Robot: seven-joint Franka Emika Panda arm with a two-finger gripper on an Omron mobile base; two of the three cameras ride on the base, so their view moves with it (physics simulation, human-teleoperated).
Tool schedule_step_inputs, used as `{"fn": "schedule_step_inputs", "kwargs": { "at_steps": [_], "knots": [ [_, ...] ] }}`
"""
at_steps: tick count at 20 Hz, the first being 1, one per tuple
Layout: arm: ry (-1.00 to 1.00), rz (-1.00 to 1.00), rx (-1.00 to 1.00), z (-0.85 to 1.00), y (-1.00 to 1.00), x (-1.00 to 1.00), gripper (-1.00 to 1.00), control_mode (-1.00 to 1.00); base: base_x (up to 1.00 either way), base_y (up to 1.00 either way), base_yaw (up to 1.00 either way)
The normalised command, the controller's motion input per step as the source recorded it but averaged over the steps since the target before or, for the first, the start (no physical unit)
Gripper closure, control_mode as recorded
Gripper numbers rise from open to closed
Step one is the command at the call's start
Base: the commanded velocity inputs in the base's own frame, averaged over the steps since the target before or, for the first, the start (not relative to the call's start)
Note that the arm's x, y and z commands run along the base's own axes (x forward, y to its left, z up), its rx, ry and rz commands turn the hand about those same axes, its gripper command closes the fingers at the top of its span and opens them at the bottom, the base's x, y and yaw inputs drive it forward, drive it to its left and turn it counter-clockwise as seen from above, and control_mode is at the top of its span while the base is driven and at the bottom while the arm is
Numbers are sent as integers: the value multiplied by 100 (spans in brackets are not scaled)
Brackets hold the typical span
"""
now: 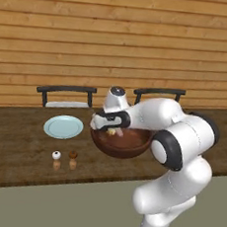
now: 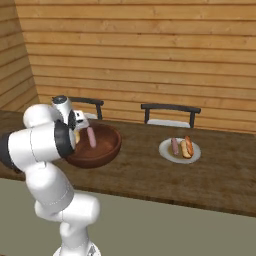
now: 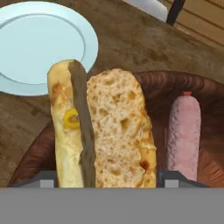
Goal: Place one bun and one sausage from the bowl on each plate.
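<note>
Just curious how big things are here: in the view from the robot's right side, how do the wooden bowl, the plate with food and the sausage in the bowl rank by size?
1. wooden bowl
2. plate, which sits farther off, so the gap may be overstated
3. sausage, clearly smallest

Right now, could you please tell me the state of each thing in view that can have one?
Yellow-tan split bun: between the fingertips, over the bowl.
Pinkish-red sausage: lying in the bowl.
Dark reddish-brown wooden bowl: upright on the table.
Near pale blue-grey plate: bare.
Far pale blue-grey plate: holds a bun and a sausage.
Gripper: appears shut on the bun.
</note>
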Motion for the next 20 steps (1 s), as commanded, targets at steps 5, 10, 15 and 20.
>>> {"fn": "schedule_step_inputs", "kwargs": {
  "at_steps": [5,10,15,20],
  "knots": [
    [0,1,22,49,100,28,100,-100,0,0,0],
    [-1,7,19,10,100,52,100,-100,0,0,0],
    [-1,0,-15,-2,99,36,100,-100,0,0,0],
    [0,-2,-30,-24,92,18,100,-100,0,0,0]
  ]
}}
